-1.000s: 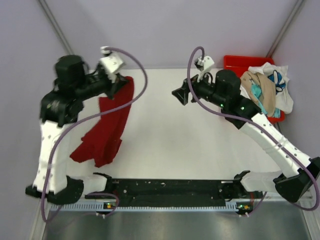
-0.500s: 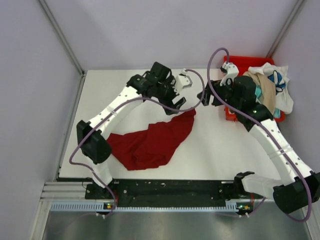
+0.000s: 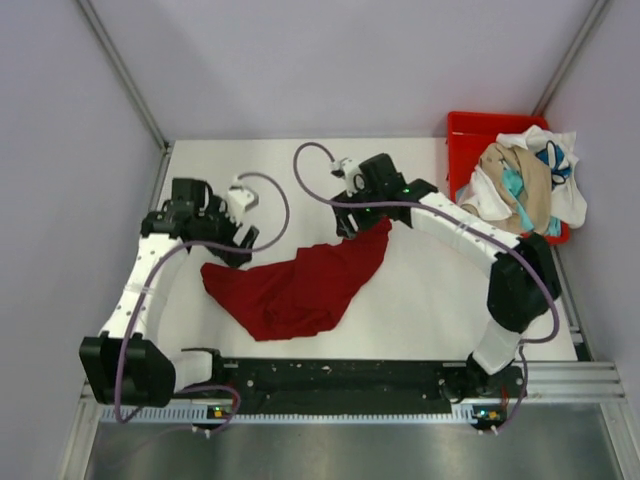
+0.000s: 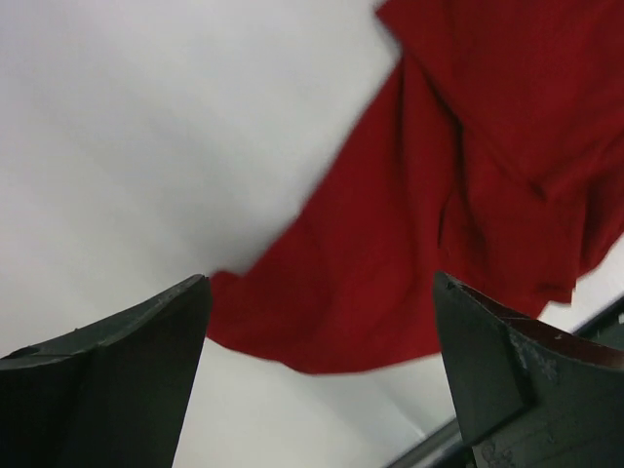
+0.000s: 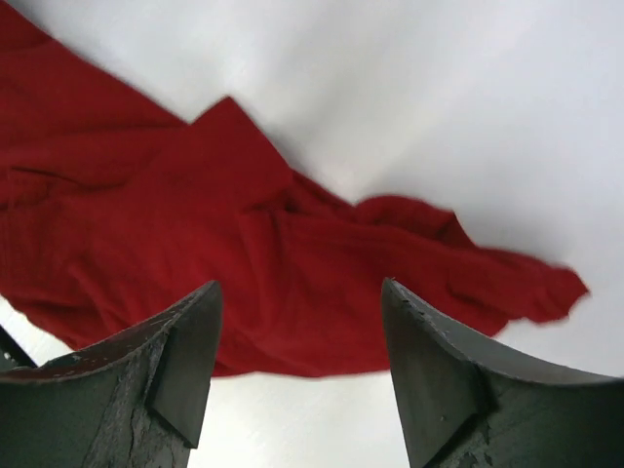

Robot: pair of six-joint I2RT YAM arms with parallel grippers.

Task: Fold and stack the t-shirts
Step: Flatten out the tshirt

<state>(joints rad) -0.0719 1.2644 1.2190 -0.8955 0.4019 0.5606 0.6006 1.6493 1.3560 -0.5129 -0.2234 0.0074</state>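
A dark red t-shirt (image 3: 300, 285) lies crumpled on the white table, stretched from lower left to upper right. My left gripper (image 3: 236, 246) hovers open just above its left corner; in the left wrist view the shirt (image 4: 439, 224) lies below the gripper (image 4: 322, 390), with nothing between the fingers. My right gripper (image 3: 350, 224) is at the shirt's upper right corner, open, with the red cloth (image 5: 273, 263) beneath the gripper (image 5: 297, 380) and not pinched. More t-shirts (image 3: 525, 180), white, beige and teal, are heaped in the bin.
A bright red plastic bin (image 3: 470, 128) stands at the back right corner of the table (image 3: 430, 290). Pale lavender walls close in the left, back and right sides. The black arm rail (image 3: 340, 378) runs along the near edge.
The left gripper opened and let the red shirt drop flat, then the arm swung back left to the shirt's left corner. The right arm came down to the shirt's upper right corner.
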